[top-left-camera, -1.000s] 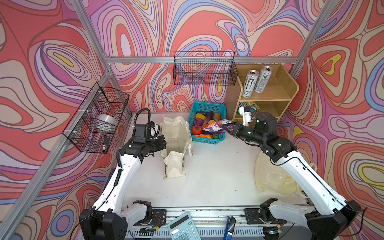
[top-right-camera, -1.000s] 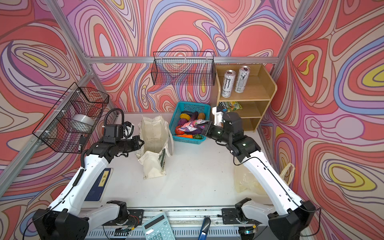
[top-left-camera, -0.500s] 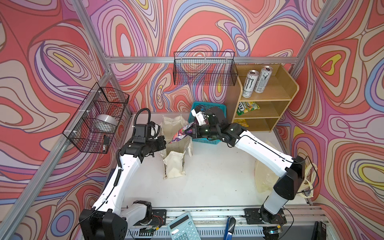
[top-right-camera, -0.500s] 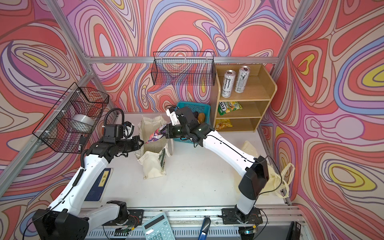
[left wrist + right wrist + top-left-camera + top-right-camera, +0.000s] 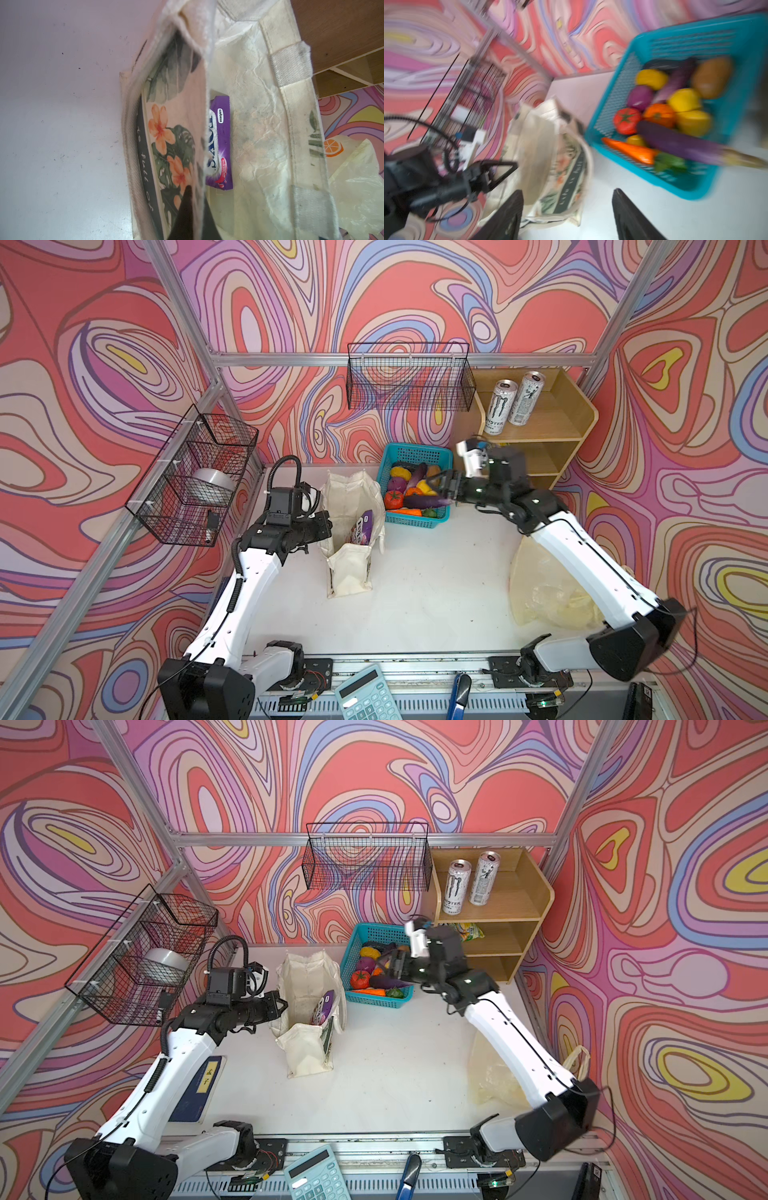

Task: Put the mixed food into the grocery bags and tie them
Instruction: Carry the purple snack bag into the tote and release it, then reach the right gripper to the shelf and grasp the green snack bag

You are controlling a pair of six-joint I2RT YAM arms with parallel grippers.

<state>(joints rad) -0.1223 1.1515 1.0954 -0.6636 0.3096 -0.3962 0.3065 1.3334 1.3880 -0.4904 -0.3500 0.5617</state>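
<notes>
Well, in both top views the canvas tote (image 5: 351, 506) stands just beside the teal basket (image 5: 415, 523), a purple snack packet (image 5: 362, 526) inside it; the right fingers (image 5: 446, 485) hang over that basket's edge. From the left wrist, the left fingers (image 5: 187, 207) pinch the tote's limp rim. From the right wrist, the right fingers (image 5: 508, 214) gape empty; the basket's glossy eggplant (image 5: 679, 143) looks light, hard, slippery: best gripped mid-body.

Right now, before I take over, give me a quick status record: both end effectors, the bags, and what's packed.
Left end effector: shut on the canvas tote rim, holding its mouth open
Right end effector: open, empty, by the teal basket
In tote: purple snack packet
In basket: tomato, eggplant, carrot and more
Plastic bag: slack on the table, untied
</notes>
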